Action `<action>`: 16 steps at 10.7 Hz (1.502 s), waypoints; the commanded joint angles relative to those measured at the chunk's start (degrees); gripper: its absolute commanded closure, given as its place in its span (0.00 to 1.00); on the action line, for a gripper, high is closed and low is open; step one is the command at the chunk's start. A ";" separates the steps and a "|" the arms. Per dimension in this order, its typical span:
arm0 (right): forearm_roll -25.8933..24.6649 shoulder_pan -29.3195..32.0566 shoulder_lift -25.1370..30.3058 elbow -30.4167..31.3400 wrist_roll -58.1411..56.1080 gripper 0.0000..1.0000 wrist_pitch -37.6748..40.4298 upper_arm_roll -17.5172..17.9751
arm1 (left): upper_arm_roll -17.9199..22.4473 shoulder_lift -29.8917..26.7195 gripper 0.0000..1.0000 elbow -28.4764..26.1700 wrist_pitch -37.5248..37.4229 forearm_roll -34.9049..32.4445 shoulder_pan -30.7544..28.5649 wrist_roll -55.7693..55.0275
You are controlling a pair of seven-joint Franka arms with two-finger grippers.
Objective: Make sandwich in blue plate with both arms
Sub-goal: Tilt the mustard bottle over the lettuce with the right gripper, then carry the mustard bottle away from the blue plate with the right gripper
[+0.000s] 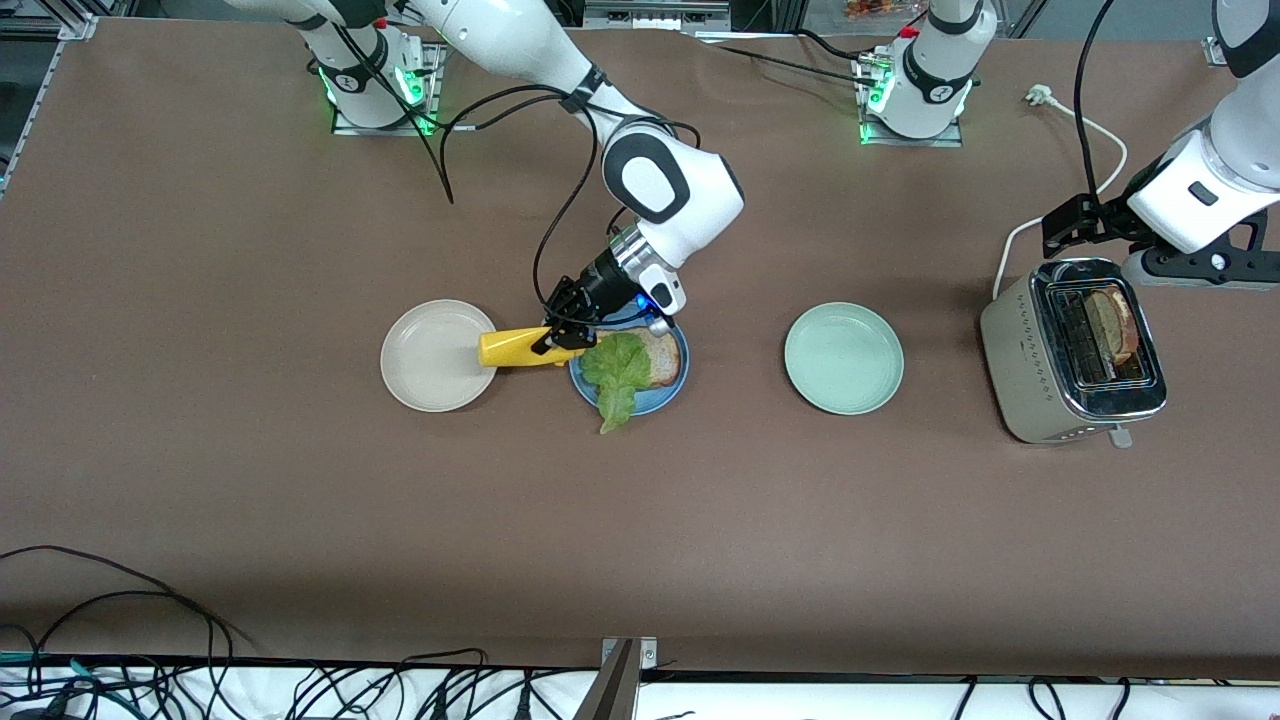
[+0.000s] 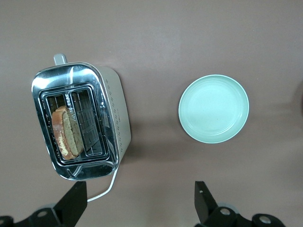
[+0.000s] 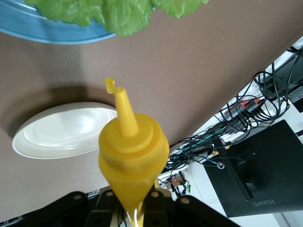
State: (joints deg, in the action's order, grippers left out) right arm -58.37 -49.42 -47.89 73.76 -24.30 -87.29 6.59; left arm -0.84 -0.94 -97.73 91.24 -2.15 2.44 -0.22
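The blue plate holds one brown toast slice with a green lettuce leaf lying on it and hanging over the rim. My right gripper is shut on a yellow squeeze bottle. It holds the bottle nearly level above the blue plate's edge, the base end out over the beige plate. A second toast slice stands in the toaster. My left gripper hangs open over the table beside the toaster.
The beige plate lies beside the blue plate toward the right arm's end. A pale green plate lies between the blue plate and the toaster. The toaster's white cord runs toward the arm bases.
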 commanded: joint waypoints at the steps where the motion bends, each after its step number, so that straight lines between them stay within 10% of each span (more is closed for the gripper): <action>1: -1.04 -1.02 -1.51 -3.01 -0.58 0.88 1.86 -0.70 | 0.32 -0.02 0.00 0.61 -0.27 0.40 0.29 1.27; 12: 31.44 18.64 11.40 -2.92 -7.94 0.89 -1.21 -0.88 | 0.32 0.07 0.00 0.61 -0.18 0.48 0.20 1.27; 16: 52.86 34.70 13.95 -2.92 -23.99 0.90 -3.15 -0.88 | 0.32 0.15 0.00 0.61 0.17 0.48 0.02 1.27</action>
State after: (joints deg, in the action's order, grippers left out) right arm -16.51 -23.46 -36.09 70.28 -38.74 -89.91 4.74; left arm -0.82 -0.92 -97.71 91.24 -2.15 2.44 -0.22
